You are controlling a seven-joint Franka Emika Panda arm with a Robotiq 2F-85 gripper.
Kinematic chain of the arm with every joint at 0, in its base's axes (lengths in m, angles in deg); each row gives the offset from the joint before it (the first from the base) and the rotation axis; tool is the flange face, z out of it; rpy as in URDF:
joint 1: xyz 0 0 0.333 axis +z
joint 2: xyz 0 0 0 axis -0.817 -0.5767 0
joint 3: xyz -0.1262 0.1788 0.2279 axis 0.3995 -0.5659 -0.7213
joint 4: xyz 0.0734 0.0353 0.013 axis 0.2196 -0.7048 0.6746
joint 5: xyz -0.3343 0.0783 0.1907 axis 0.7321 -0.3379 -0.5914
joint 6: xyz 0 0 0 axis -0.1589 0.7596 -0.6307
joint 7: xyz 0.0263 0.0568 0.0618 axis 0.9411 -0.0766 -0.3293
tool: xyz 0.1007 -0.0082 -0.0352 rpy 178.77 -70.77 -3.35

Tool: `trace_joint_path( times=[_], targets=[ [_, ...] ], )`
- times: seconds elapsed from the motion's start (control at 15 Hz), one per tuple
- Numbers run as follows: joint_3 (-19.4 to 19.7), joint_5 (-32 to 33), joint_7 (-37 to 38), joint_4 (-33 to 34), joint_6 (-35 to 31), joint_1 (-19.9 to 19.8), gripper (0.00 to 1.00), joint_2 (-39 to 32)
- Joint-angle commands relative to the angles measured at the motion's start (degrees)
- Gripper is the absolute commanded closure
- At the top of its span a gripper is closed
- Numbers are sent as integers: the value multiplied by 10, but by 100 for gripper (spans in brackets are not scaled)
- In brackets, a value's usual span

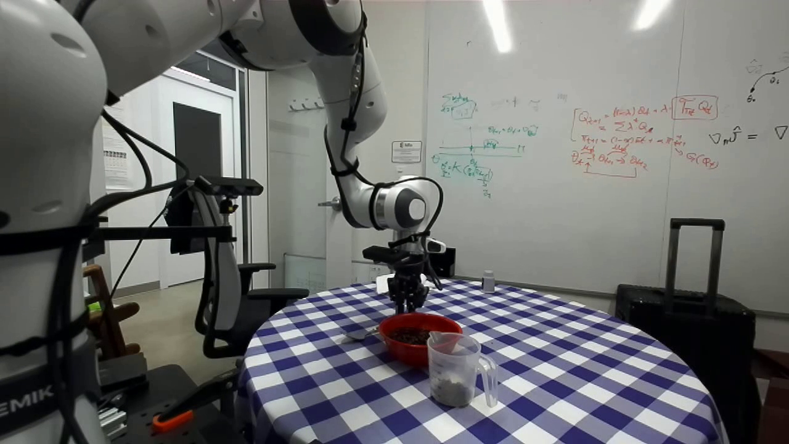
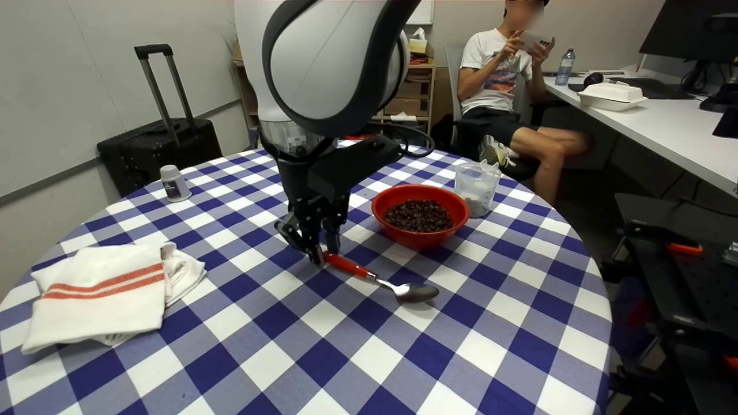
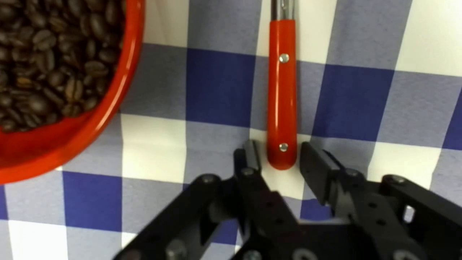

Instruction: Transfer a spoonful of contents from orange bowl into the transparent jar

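Note:
The orange bowl (image 2: 418,238) holds dark coffee beans; it also shows in an exterior view (image 1: 404,353) and at the left of the wrist view (image 3: 131,65). The transparent jar (image 1: 453,364) is a clear jug with a handle and some greyish contents at its bottom; it stands beside the bowl (image 2: 479,180). A spoon with a red handle (image 2: 350,266) and metal head lies on the tablecloth beside the bowl. My gripper (image 3: 278,153) is open, pointing down at the table, its fingers on either side of the handle's end (image 3: 282,90) with narrow gaps showing.
A folded white towel with orange stripes (image 2: 104,288) lies on the round table with a checked cloth (image 2: 369,360). A small white bottle (image 2: 174,183) stands near the table's edge. A person (image 2: 499,80) sits beyond the table. A black suitcase (image 1: 684,333) stands beside it.

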Motion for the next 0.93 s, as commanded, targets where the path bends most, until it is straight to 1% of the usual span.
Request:
trace_joint_path(
  times=[0.0,0.07,0.2,0.47,0.73,0.87],
  targets=[
    [4,-10,-4,9,-3,6,95,-8],
    [5,-10,-4,9,-4,7,100,-7],
    [4,-11,-4,7,-3,6,95,-4],
    [-3,-12,-18,7,24,3,95,11],
    [-28,-24,-70,16,81,-14,95,36],
    [-33,-29,-86,25,105,-17,95,47]
  ],
)
